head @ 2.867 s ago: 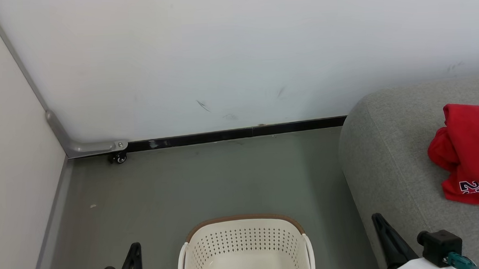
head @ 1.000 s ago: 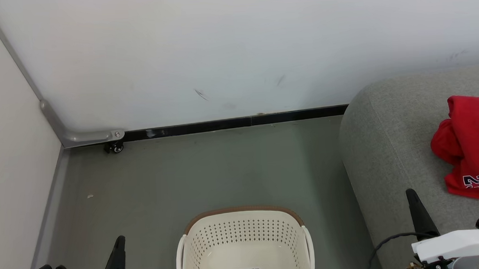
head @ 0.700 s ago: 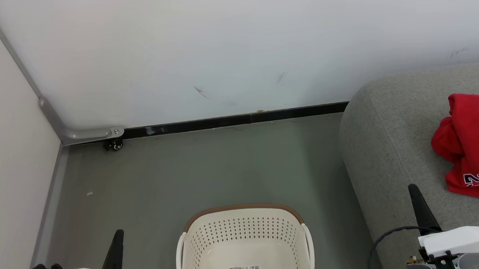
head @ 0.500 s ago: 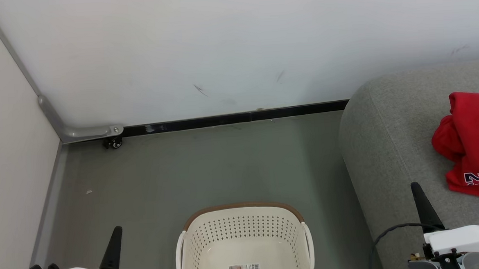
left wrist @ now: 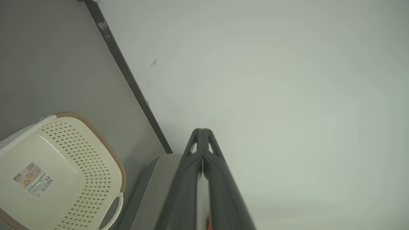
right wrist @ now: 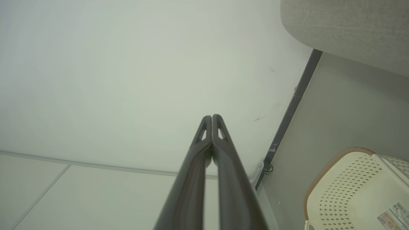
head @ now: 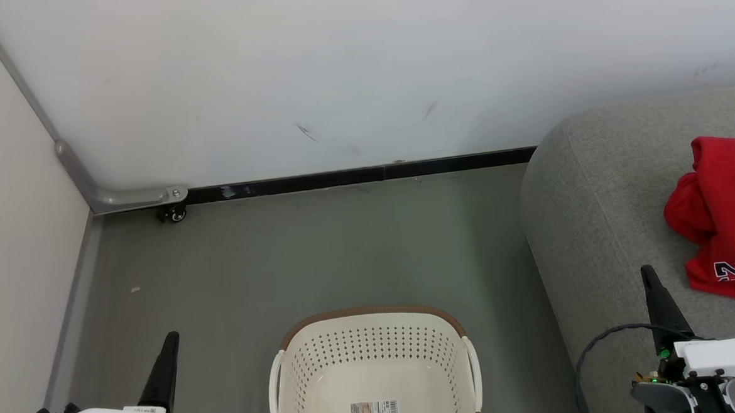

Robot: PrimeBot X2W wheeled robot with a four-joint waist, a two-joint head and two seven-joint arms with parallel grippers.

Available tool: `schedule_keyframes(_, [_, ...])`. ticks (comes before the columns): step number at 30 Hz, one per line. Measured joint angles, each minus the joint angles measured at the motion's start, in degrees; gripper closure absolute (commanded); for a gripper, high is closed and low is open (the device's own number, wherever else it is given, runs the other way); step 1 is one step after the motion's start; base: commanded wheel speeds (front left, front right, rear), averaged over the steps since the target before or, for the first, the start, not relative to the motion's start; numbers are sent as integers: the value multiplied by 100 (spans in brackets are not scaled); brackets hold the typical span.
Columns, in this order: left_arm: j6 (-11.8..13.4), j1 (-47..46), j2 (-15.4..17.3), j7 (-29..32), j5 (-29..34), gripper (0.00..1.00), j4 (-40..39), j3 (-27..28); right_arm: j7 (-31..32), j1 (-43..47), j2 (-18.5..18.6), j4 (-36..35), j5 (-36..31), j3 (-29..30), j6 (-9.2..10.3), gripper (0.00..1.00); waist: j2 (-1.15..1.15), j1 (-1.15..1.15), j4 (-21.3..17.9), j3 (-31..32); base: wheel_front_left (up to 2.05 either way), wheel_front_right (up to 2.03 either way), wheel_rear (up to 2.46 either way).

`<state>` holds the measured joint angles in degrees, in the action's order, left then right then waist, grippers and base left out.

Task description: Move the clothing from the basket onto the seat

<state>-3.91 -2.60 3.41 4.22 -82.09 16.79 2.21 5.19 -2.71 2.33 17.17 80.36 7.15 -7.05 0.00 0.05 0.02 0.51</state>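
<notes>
The cream basket (head: 301,377) with a brown rim stands on the floor at the bottom middle, with only a label on its bottom; it also shows in the left wrist view, basket (left wrist: 92,179), and the right wrist view, basket (right wrist: 338,188). Red clothing (head: 729,212) with dark number lettering lies bunched on the grey seat (head: 595,232) at the right. My left gripper (head: 172,338) is shut and empty left of the basket, pointing up. My right gripper (head: 648,272) is shut and empty over the seat's front left part, left of the clothing. Both wrist views show the fingers pressed together, left gripper (left wrist: 202,130), right gripper (right wrist: 212,116).
A white wall (head: 360,68) with a black skirting strip (head: 353,176) runs behind the grey floor (head: 319,247). A panel on a small caster (head: 176,213) closes the left side. A black cable (head: 607,339) loops by my right wrist.
The head camera has tilted, so the whole scene sits a little higher. Both grippers have risen slightly in view and stay shut. The clothing has not moved on the seat.
</notes>
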Motion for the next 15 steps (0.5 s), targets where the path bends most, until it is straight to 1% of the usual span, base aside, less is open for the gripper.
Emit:
schedule_keyframes(2, [-73,-2,-22,47,-205,100,-2,60,45,-5,0,-16,260,19,0,100,0,-1,-1,-15,0,0,0])
schedule_keyframes(11, [-285,-78,-91,193,-843,100,-19,257,123,-120,1,-66,1000,112,0,100,0,-1,-2,-60,0,0,0])
schedule_keyframes(15, [-292,-128,-125,232,-955,100,-25,285,144,-120,1,-71,1101,132,0,100,0,-2,-2,-63,0,0,0])
